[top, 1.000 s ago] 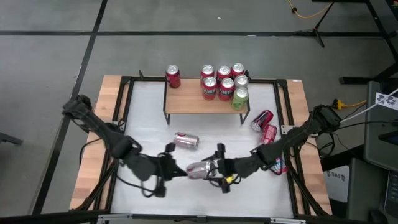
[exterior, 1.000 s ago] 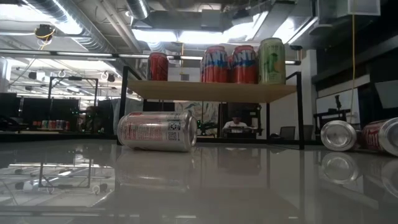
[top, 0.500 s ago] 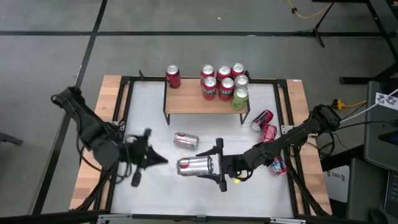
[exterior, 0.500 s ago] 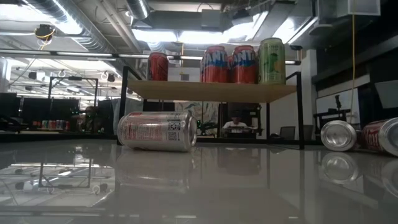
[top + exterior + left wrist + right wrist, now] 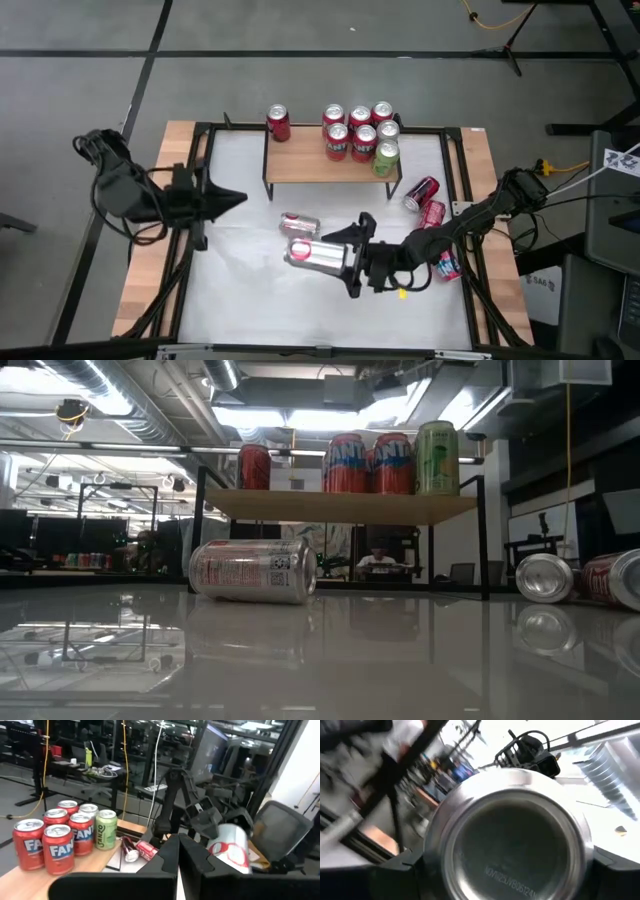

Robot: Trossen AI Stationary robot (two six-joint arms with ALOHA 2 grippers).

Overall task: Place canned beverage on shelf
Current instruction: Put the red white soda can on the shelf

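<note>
"FAN" — part of a brand — reads on the red cans [image 5: 57,851] in the left wrist view.

A silver-and-red canned beverage [image 5: 312,255] lies on its side in the right gripper [image 5: 345,258], just in front of the shelf [image 5: 330,165], a low stand with a light-wood plank top on thin black legs. The can's bare metal base [image 5: 512,842] fills the right wrist view (stamped code legible). Eight cans stand upright on the shelf.
</note>
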